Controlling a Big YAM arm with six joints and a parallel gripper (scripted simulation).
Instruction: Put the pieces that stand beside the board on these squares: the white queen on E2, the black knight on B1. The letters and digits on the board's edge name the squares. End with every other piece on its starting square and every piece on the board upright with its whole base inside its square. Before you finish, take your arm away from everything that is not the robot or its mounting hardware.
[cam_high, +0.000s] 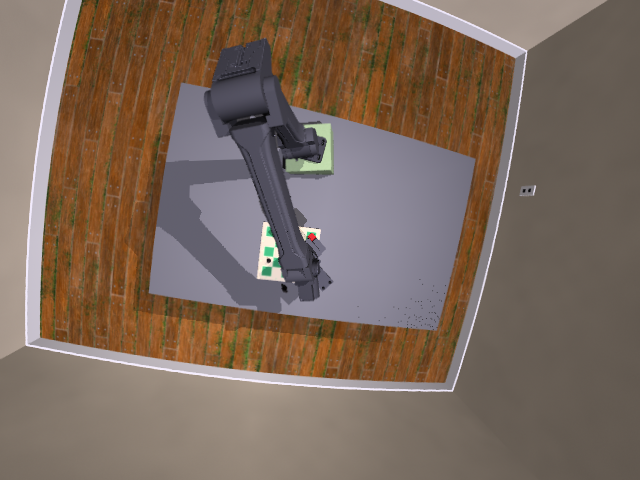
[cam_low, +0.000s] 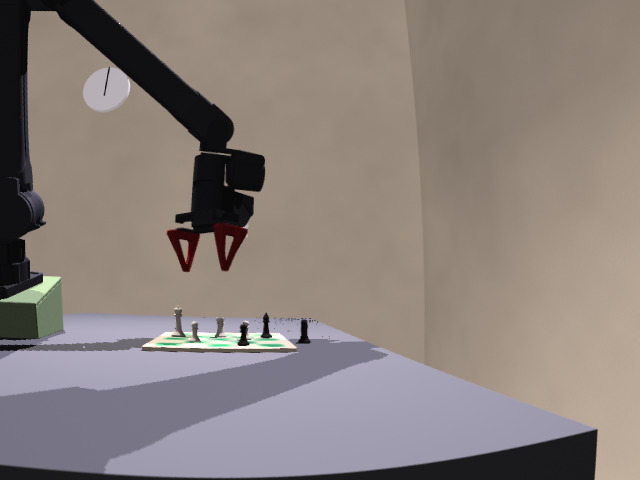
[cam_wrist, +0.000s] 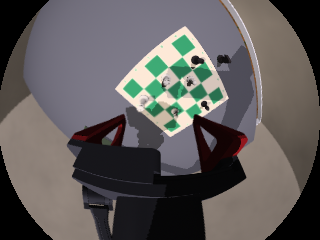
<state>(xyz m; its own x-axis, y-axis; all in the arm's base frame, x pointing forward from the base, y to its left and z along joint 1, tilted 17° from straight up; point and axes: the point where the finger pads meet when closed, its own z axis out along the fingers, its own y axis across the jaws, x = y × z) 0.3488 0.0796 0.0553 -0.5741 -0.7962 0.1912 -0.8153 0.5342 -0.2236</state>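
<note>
The small green-and-cream chessboard (cam_low: 219, 342) lies on the grey table and also shows in the wrist view (cam_wrist: 175, 83). The white queen (cam_low: 178, 321) stands upright on the board's left end. The black knight (cam_low: 303, 331) stands upright on the table just off the board's right edge, and the wrist view (cam_wrist: 223, 60) shows it beside the far edge. My gripper (cam_low: 204, 268) hangs well above the board's left half, its red fingers wide open and empty. In the wrist view the gripper (cam_wrist: 160, 136) frames the near edge of the board.
Several other pieces stand on the board: a white pawn (cam_low: 194, 331), a white piece (cam_low: 219, 326), a black piece (cam_low: 242, 334) and a black bishop (cam_low: 265, 325). The arm's green base block (cam_low: 28, 307) sits at the table's left. The table edge runs close to the right of the knight.
</note>
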